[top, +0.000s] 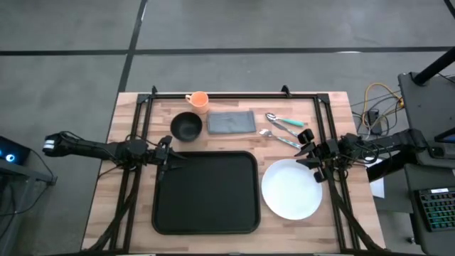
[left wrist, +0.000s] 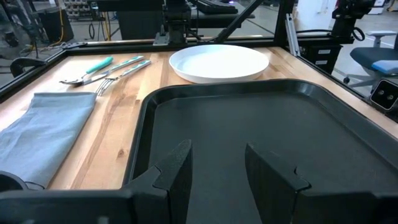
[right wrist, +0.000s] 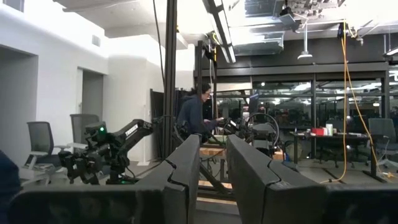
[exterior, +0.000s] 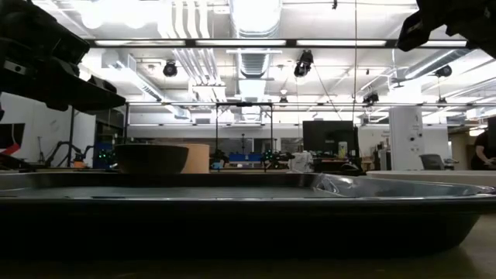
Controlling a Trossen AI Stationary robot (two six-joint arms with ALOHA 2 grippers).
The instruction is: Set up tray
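Little of the setup looks done: the tray [top: 206,192], matte black with rounded corners and a low rim, lies bare mid-table. Right of it sits a smooth white plate [top: 291,188]; behind it a grey cloth [top: 230,122], black bowl [top: 186,126], orange cup [top: 198,101] and teal-handled cutlery [top: 284,128]. The left gripper [top: 173,159] hovers released over the tray's left edge; the right gripper [top: 311,162], above the plate's rim, grasps nothing, fingers slightly parted.

two slim matte black jointed robot arms, left gripper [top: 173,158] with broad angular black plastic fingers [left wrist: 177,171], right gripper [top: 311,150] likewise dark and blocky, thin black cables along the right arm
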